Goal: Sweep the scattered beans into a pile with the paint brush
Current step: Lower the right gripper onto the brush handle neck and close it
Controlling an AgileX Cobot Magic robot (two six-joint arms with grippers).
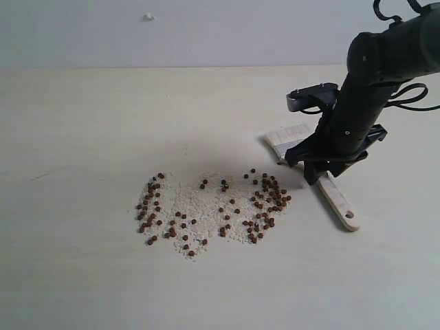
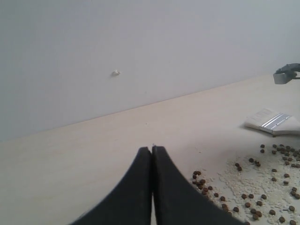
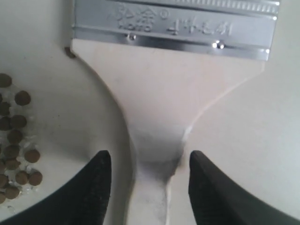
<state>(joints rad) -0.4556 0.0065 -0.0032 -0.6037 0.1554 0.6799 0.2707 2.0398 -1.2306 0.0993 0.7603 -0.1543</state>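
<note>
Item 1, my left tool (image 2: 152, 151): its two black fingers are pressing together with nothing between them, and it is pointing level, high above the table (image 1: 82, 137) and away from the beans. It is showing only in its own wrist view.

Item 2, beans (image 1: 267, 199): they are lying scattered flat across a wide patch at mid-table, over a dusting of whitish crumbs (image 1: 199, 206). They are sitting thicker at the patch's left and right ends and thinner in between.

Item 3, brush (image 1: 337, 199): it is lying flat on the table just right of the beans. Its bristles (image 1: 285, 136) are pointing toward the far side, and the handle end with the hole (image 1: 349, 215) is pointing toward the near right. A few beans are lying close beside its handle.

Item 4, my right tool (image 1: 322, 165): I am holding it low over the brush, its fingers (image 3: 98, 183) standing apart. They are straddling the narrow neck of the handle (image 3: 164, 93) below the ferrule (image 3: 173, 23), with a gap showing on each side.
</note>
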